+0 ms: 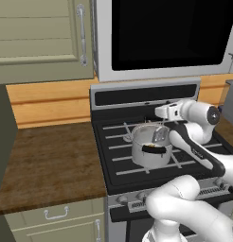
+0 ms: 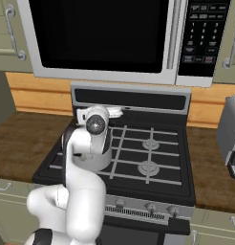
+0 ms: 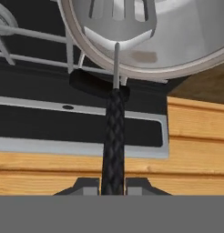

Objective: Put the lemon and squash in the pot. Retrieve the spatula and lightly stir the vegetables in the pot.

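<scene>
The steel pot (image 1: 147, 147) stands on the stove's front left burner, its black side handle (image 1: 154, 150) facing me. My gripper (image 1: 157, 113) hovers just behind and above the pot, shut on the spatula's dark braided handle (image 3: 113, 136). A thin shaft leads from that handle over the rim (image 3: 132, 69), and the grey slotted spatula head (image 3: 118, 18) leans inside the pot (image 3: 186, 32). The head also shows against the pot's inner wall (image 1: 160, 134). From the right, my arm covers most of the pot (image 2: 104, 161). The lemon and squash are mostly hidden from me.
The black gas stove (image 2: 148, 158) has bare burners to the right of the pot. Its raised back panel (image 1: 144, 93) stands close behind my hand, under the microwave (image 2: 105, 38). Wooden counter (image 1: 47, 160) lies to the left. A toaster (image 2: 231, 136) sits at the right.
</scene>
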Motion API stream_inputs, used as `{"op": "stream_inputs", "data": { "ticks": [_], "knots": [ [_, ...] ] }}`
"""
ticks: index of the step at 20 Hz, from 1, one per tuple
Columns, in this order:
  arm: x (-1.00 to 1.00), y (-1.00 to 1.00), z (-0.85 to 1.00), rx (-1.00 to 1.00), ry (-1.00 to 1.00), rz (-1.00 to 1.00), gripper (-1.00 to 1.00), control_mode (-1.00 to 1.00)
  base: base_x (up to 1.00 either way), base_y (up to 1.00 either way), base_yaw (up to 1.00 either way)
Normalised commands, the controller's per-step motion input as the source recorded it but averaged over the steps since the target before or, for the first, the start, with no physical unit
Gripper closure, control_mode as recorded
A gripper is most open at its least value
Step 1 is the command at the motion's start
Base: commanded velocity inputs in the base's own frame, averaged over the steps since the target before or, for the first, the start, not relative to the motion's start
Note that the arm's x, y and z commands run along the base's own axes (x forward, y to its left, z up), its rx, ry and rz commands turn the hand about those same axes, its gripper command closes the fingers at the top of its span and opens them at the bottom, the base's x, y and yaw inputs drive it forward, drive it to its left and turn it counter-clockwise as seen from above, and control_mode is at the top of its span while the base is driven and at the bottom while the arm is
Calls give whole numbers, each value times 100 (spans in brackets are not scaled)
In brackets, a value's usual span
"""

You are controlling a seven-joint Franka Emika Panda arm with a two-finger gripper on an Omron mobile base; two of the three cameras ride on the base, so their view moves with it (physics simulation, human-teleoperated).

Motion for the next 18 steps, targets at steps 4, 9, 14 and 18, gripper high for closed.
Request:
{"op": "stream_inputs", "data": {
  "ticks": [4,9,14,18],
  "knots": [
    [1,19,-1,0,0,0,100,-100,0,0,0],
    [0,9,-5,-1,-4,0,100,-100,0,0,0],
    [-6,19,-33,5,-23,0,100,-100,0,0,0],
    [-4,15,-41,2,-12,0,100,-100,0,0,0]
  ]
}}
